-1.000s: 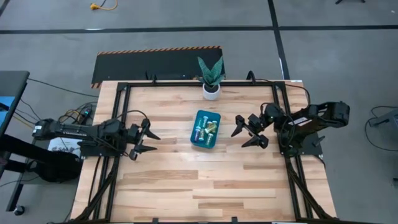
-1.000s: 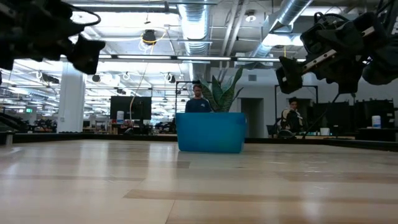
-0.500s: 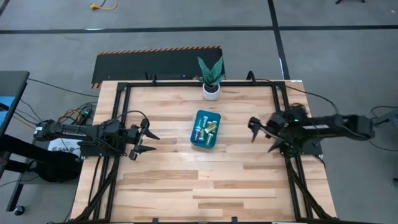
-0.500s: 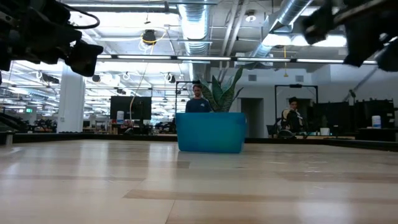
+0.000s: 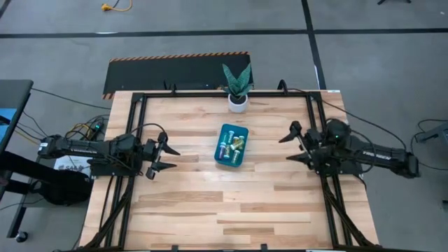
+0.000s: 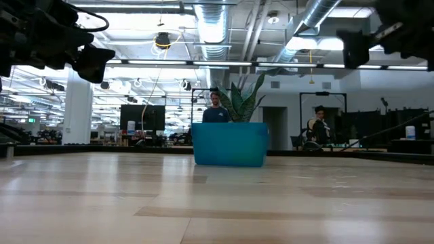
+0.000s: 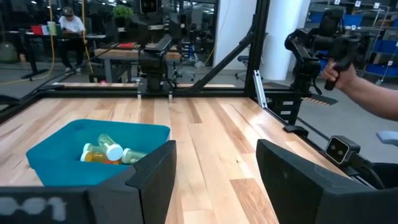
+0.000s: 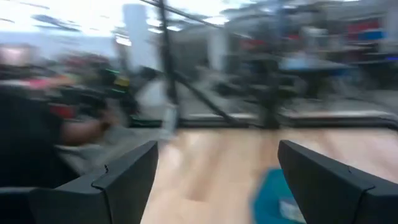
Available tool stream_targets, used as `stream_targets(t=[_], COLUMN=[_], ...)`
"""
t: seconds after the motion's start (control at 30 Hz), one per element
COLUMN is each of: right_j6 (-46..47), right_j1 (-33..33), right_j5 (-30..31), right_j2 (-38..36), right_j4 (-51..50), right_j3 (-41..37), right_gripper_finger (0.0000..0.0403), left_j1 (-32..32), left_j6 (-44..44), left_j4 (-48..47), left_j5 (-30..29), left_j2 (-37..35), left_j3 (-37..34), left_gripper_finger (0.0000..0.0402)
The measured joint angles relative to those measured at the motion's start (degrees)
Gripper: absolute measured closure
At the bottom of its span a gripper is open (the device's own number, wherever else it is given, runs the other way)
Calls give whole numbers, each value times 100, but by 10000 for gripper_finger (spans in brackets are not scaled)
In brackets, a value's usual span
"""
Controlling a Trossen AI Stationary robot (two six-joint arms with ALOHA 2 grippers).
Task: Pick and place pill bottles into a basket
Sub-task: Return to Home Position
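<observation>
From above, we see the teal basket (image 5: 232,145) on the table (image 5: 196,203), between the left jaws and right jaws and well apart from both. Both pairs stand released and empty. The basket's long axis runs from far edge to near edge, slightly slanted, with the pill bottles (image 5: 235,143) inside.

At table height, its blue wall fronts a potted plant (image 6: 244,95).

From the left wrist, orange and yellow bottles with pale caps lie sideways beyond the parted jaws. We cannot read the pale marking below.

From the right wrist, a teal patch shows between the spread jaws.
</observation>
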Motion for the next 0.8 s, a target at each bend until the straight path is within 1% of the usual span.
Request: stream_targets(t=[0.07, 0.17, 0.23, 0.33, 0.37, 0.5, 0.6, 0.67, 0.7, 0.8], right_j6=[-318, -459, -330, 14, 59, -193, -109, 25, 33, -6], right_j1=[238, 646, 927, 1383, 1551, 2219, 2596, 2772, 2839, 2953], right_j5=[663, 1337, 1917, 3019, 3274, 3826, 4552, 5091, 5249, 5271], right_j2=[-6, 114, 196, 304, 314, 301, 312, 325, 339, 349], right_j4=[-412, -531, -592, -1048, -1021, -403, -550, -688, -692, -688], right_j3=[16, -149, -257, -379, -415, -635, -737, -737, -737, -739], right_gripper_finger=[76, 76, 76, 76, 76, 76, 76, 76, 76, 76], left_j1=[0, 0, 0, 0, 0, 0, 0, 0, 0, 5], left_j6=[2, 33, 75, 129, 141, 222, 215, 121, 92, 81], left_j4=[-6, -20, -23, -29, -37, -147, -212, -130, -74, -53], left_j5=[1, 0, 0, -4, -4, -95, -134, 39, 140, 245], left_j2=[0, 0, 0, 0, 0, 0, 0, 0, 0, 0], left_j3=[-1, -3, -3, -5, -6, -7, -7, -7, -7, -7], left_gripper_finger=[191, 191, 191, 191, 191, 191, 191, 191, 191, 191])
